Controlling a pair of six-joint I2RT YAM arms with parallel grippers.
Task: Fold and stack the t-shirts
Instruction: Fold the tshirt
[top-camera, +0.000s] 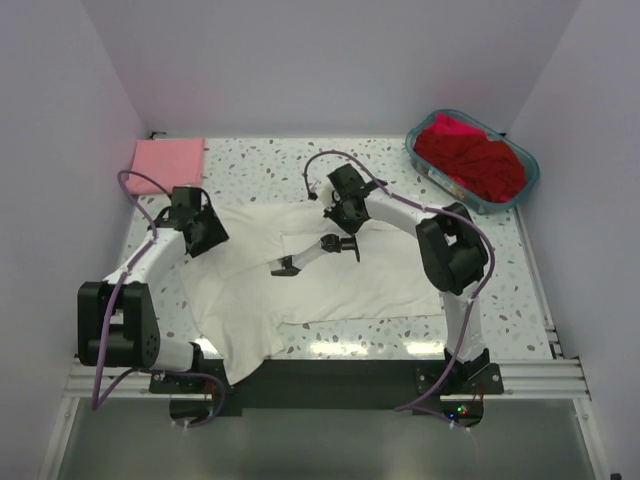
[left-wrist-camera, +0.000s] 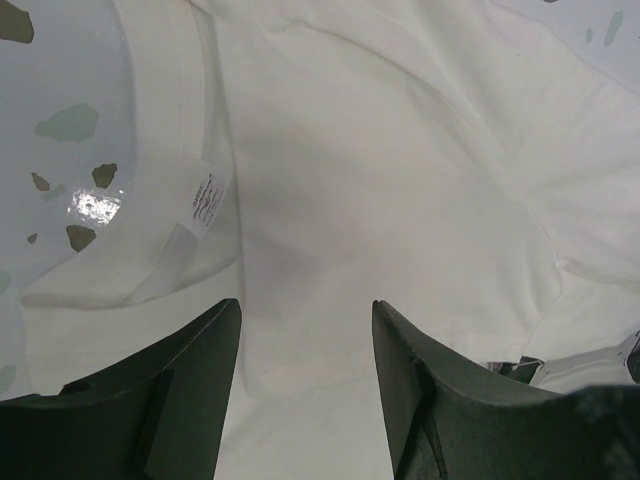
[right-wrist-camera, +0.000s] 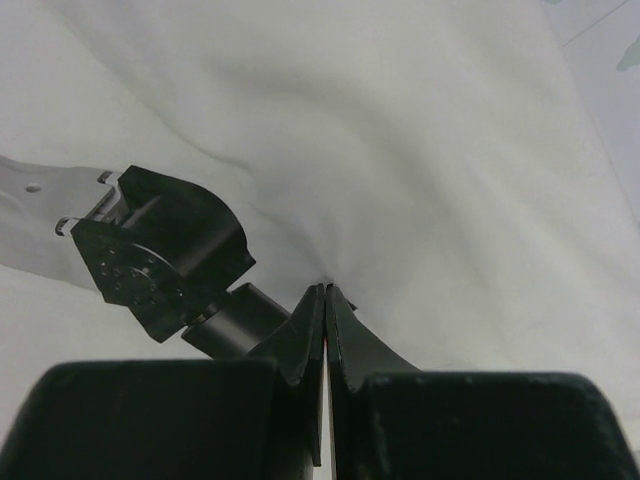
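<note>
Two fingers of the right gripper (right-wrist-camera: 325, 292) are pressed flat together in the right wrist view. Wrinkles in the white t-shirt (right-wrist-camera: 420, 150) run in to their tips, so I judge a small pinch of cloth is caught there. Just left of the tips a black joint on a pale arm link (right-wrist-camera: 165, 250) is printed on the cloth.

In the left wrist view the left gripper (left-wrist-camera: 305, 310) has its jaws well apart with nothing between them. It is poised above the shirt beside the neck opening, where the sewn label (left-wrist-camera: 203, 203) shows.

From the top camera the shirt lies spread in the middle of the table (top-camera: 500, 285), one corner hanging over the near edge and its robot-arm print showing. A folded pink t-shirt (top-camera: 170, 160) sits in the far left corner, and red t-shirts (top-camera: 470, 160) fill the teal basket (top-camera: 527, 180) at far right.

This looks like the start of the first fold. To do it well, the left gripper should close on the matching edge before anything lifts. Both should then rise only slightly and travel together, so the crease comes out straight. So thin a pinch may slip, so lift slowly.
</note>
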